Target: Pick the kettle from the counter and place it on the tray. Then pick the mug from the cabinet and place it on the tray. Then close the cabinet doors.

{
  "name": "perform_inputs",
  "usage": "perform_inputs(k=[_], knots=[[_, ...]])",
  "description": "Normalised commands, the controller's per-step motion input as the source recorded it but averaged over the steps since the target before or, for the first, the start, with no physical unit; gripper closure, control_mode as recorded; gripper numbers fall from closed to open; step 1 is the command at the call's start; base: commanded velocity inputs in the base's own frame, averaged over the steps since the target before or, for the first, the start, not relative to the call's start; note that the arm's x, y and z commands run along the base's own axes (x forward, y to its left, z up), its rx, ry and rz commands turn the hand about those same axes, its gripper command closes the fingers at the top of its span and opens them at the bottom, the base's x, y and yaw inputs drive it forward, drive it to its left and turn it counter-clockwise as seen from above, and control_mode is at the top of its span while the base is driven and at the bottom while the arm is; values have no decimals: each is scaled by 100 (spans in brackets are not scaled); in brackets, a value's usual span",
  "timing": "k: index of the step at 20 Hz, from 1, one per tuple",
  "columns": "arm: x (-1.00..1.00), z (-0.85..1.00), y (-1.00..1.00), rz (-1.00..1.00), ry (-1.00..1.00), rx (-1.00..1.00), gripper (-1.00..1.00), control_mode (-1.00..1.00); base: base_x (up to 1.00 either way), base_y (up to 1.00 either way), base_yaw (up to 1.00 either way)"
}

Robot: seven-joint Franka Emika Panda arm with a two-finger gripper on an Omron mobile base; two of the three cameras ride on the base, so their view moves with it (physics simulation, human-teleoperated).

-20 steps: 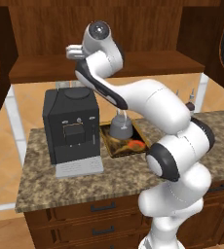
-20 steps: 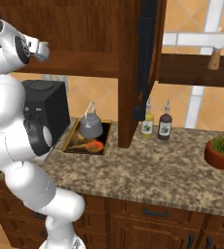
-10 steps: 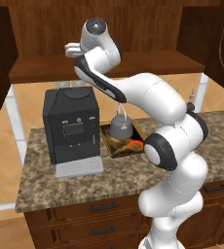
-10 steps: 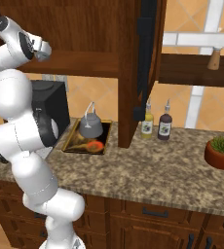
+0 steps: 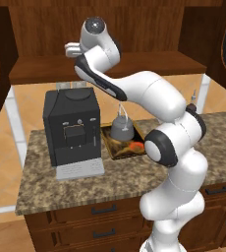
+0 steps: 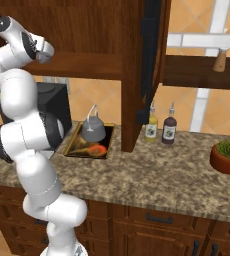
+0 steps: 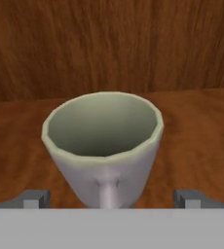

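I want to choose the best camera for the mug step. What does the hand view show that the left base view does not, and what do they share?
The hand view gives the mug upright on the cabinet's wooden shelf floor, handle toward the camera, lying between the open gripper tips, apart from both. The left base view gives the kettle already on the tray, beside the coffee machine on the counter. Both share the cabinet's wood-grain back panel.

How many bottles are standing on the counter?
2. A yellowish bottle and a dark brown bottle stand side by side on the counter, right of the tray. Others could be hidden behind the cabinet door.
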Motion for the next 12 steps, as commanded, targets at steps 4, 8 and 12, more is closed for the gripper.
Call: perform_inputs(k=[4,8,12], knots=[[0,0,6,-2,0,0,-100,-100,0,0,0],[0,0,5,-4,0,0,-100,-100,0,0,0],[1,-3,3,-5,0,0,100,-100,0,0,0]])
